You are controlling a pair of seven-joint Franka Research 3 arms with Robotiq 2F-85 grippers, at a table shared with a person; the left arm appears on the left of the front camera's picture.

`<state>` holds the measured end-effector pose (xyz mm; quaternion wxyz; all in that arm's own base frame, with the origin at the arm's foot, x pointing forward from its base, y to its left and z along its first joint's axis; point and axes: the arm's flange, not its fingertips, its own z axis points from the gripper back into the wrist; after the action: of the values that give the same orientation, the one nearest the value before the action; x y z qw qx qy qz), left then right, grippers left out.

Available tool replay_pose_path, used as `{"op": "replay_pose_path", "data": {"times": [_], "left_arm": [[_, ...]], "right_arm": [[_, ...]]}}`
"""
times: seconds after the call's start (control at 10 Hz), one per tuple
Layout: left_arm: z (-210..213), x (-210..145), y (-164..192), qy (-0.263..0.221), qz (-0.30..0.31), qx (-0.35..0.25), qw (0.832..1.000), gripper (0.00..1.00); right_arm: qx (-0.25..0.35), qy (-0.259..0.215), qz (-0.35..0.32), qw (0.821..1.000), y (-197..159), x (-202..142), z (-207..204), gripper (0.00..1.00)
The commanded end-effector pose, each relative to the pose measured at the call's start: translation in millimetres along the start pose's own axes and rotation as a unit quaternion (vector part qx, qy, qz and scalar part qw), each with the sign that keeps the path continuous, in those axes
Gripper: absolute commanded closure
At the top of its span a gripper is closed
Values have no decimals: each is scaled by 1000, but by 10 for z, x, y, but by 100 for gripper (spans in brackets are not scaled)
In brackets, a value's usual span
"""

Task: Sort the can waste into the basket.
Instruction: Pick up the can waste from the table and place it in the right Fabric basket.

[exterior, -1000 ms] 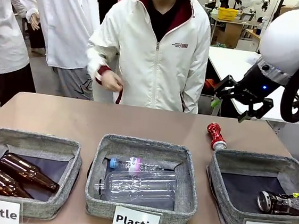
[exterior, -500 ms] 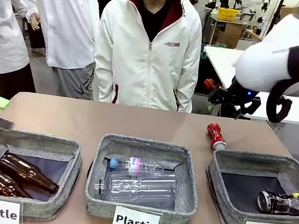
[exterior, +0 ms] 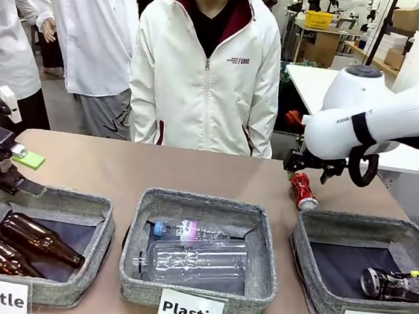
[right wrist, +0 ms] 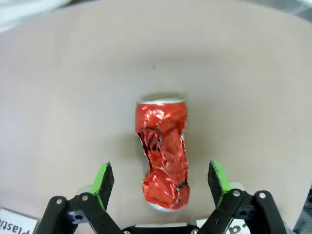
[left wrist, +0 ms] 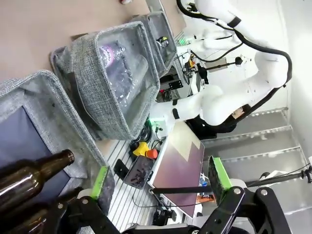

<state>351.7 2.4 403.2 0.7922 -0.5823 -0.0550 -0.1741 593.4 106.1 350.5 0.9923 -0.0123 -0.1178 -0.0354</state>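
Note:
A crushed red can [exterior: 302, 190] lies on the table just behind the grey basket [exterior: 314, 286] labelled "Can". A crushed black can [exterior: 397, 285] lies inside that basket at its right side. My right gripper [exterior: 307, 167] hangs open just above the red can. In the right wrist view the red can [right wrist: 163, 153] lies lengthwise between the two green pads [right wrist: 103, 178], and the right gripper [right wrist: 163, 183] is not touching it. My left gripper [exterior: 26, 174] is open and empty over the far rim of the "Bottle" basket [exterior: 38, 289].
The "Plastic" basket [exterior: 195, 294] in the middle holds clear bottles. Two brown bottles [exterior: 24, 246] lie in the "Bottle" basket, seen also under the left gripper [left wrist: 160, 180] as brown bottles [left wrist: 29, 175]. A person stands at the far edge of the table.
The right arm swung left and down until its gripper hangs over the red can. The left gripper came in from the left over the "Bottle" basket. The person lowered a hand.

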Motion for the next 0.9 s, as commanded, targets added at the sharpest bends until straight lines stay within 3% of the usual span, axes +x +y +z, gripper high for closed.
{"op": "replay_pose_path", "data": {"times": [0.0,0.8], "left_arm": [[73,-45,-74,5,-1,-1,1000,0],[73,-45,-74,5,-1,-1,1000,0]], "right_arm": [[-11,5,-5,1000,145,121,-73,0],[-27,59,-23,998,159,186,-497,0]]}}
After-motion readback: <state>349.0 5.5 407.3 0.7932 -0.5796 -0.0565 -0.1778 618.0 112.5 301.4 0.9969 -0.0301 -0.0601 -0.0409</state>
